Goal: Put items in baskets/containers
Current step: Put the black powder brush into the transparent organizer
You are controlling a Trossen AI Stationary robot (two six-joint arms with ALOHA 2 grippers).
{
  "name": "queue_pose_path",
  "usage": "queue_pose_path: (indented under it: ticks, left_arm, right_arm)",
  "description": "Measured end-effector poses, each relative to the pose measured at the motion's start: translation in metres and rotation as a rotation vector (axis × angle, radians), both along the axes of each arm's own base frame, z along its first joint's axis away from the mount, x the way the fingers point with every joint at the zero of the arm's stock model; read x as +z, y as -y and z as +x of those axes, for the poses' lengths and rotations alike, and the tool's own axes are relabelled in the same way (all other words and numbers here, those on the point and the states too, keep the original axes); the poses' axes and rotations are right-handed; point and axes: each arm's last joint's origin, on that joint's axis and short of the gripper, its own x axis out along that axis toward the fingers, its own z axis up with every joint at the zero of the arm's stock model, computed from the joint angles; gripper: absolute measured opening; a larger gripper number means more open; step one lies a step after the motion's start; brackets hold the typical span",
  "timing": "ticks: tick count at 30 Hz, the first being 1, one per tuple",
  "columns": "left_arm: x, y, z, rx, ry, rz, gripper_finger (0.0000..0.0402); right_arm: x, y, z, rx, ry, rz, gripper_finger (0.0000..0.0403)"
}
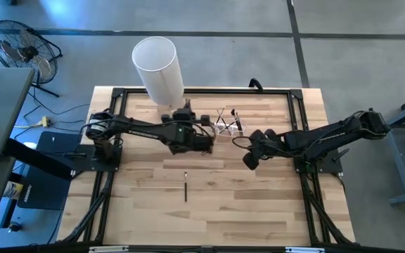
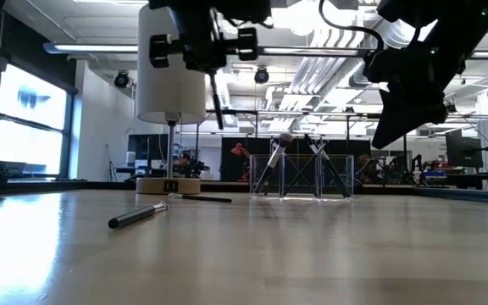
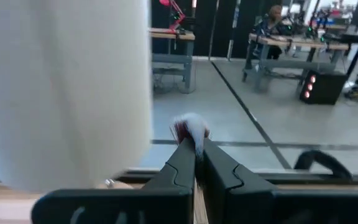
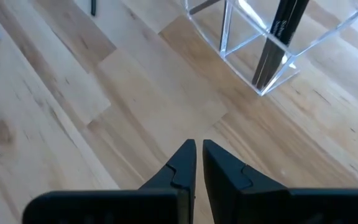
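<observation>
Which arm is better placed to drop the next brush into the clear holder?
Left, probably. The left gripper is already shut on a brush, raised near the clear holder. The right gripper is empty above bare table beside the holder.

A pale wooden bench (image 1: 259, 211) framed by dark rails carries a clear plastic holder (image 1: 229, 126) (several brushes standing inside it), a tall white cylinder (image 1: 158, 69) on a wooden base near the far edge, and two loose brushes, one lying toward the middle and one farther back.
</observation>
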Motion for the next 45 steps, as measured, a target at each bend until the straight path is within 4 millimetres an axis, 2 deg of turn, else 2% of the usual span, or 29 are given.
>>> queue_pose_path:
  ticks: [5,11,15,21,28,32,37,41,45]
  left_arm:
    - [-0.006,-0.003,0.025,-0.053,-0.047,-0.045,0.0001]
    - [-0.013,-0.017,0.052,-0.159,-0.156,-0.089,0.0001]
    - [-0.012,-0.028,0.065,-0.252,-0.163,-0.105,0.0001]
    - [-0.008,-0.041,0.071,-0.336,-0.200,-0.100,0.0001]
    - [-0.016,-0.060,0.073,-0.370,-0.222,-0.137,0.0008]
    - [-0.017,-0.062,0.073,-0.425,-0.221,-0.165,0.0010]
    - [-0.039,-0.065,0.078,-0.441,-0.310,-0.186,0.0011]
    - [-0.035,-0.063,0.081,-0.505,-0.273,-0.200,0.0012]
    - [-0.044,-0.062,0.082,-0.524,-0.309,-0.224,0.0012]
  right_arm:
    - [0.000,0.000,0.000,-0.001,0.000,-0.005,0.0023]
    - [0.000,0.000,0.000,0.015,-0.005,0.009,0.0023]
    - [0.000,-0.001,0.000,0.058,-0.019,0.009,0.0024]
    - [0.000,-0.001,0.000,0.084,-0.027,0.000,0.0022]
    - [0.000,-0.001,0.000,0.096,-0.033,-0.021,0.0019]
    - [0.000,-0.001,0.000,0.094,-0.034,-0.025,0.0020]
    - [0.000,0.000,0.000,0.090,-0.033,-0.024,0.0016]
    - [-0.001,0.003,0.000,0.077,-0.034,-0.022,0.0014]
    - [-0.001,0.004,0.000,0.075,-0.035,-0.014,0.0014]
